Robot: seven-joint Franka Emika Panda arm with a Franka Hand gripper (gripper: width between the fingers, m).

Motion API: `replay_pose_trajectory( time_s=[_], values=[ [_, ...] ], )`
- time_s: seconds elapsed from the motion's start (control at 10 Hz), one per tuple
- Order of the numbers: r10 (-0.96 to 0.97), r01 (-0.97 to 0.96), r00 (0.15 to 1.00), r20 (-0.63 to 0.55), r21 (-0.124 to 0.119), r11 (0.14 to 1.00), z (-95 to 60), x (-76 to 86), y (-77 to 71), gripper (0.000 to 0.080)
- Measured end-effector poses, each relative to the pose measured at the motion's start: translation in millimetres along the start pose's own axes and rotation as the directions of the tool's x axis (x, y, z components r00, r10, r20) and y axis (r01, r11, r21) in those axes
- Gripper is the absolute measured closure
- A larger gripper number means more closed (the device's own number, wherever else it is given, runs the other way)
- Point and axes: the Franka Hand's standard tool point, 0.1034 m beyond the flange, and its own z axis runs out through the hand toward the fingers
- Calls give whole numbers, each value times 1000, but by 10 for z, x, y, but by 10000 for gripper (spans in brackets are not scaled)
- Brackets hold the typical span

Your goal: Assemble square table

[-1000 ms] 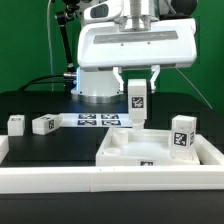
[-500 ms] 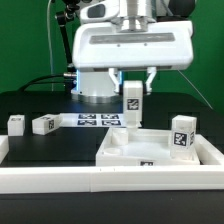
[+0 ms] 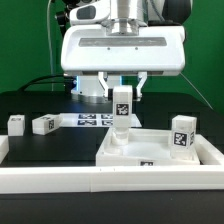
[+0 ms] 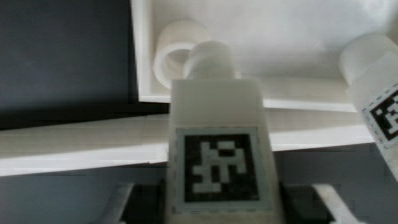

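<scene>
The white square tabletop [image 3: 150,148] lies flat at the exterior view's right, against the rail. My gripper [image 3: 122,97] is shut on a white tagged leg [image 3: 122,112] and holds it upright over the slab's near left corner, its lower end at or just above the corner. In the wrist view the leg [image 4: 217,140] points at a corner hole [image 4: 180,55] of the slab [image 4: 267,30]. Another leg [image 3: 181,134] stands on the slab at the right. Two more legs [image 3: 16,124] [image 3: 44,124] lie on the black table at the left.
The marker board [image 3: 95,120] lies on the table behind the slab, below the robot's base. A long white rail [image 3: 60,178] edges the front and sides of the work surface. The standing leg also shows in the wrist view [image 4: 374,80].
The gripper has moved to the exterior view's left and a little down with the leg, from over the slab's far middle to its near left corner.
</scene>
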Motion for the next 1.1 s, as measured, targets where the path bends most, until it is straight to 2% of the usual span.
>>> replay_pose_trajectory(
  time_s=[0.1,0.2,0.3,1.1],
  values=[
    [-9,8,999,-45,-17,1000,33,-51,42,509],
    [-4,4,1000,5,-11,1000,86,-97,49,509],
    [-3,3,1000,-6,-11,1000,83,-38,46,509],
    [-22,22,1000,5,-20,1000,252,-53,76,509]
  ],
)
